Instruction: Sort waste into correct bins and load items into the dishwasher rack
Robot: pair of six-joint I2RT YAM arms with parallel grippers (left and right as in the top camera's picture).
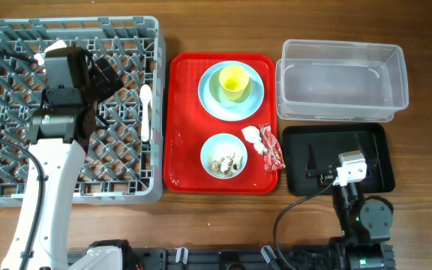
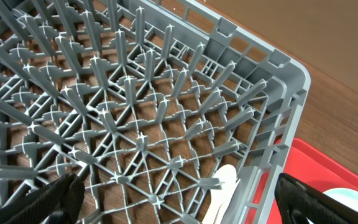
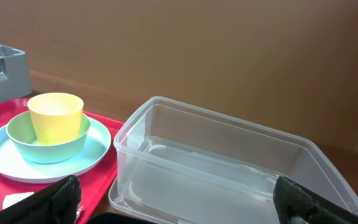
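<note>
Both grippers gape wide and hold nothing. The left gripper point(image 2: 179, 186) hangs over the dishwasher rack point(image 1: 88, 196) at the left of the overhead frame, and the right gripper point(image 3: 178, 190) over the black tray point(image 1: 377, 142) at lower right. The red wrapper point(image 1: 274, 150) and white tissue point(image 1: 252, 136) lie side by side at the right edge of the red serving tray point(image 1: 186, 90), mid-frame. Both look featherlight. The wrapper is probably crinkly and slick, so pinch across its middle. The soft tissue should take a pinch anywhere.
</note>
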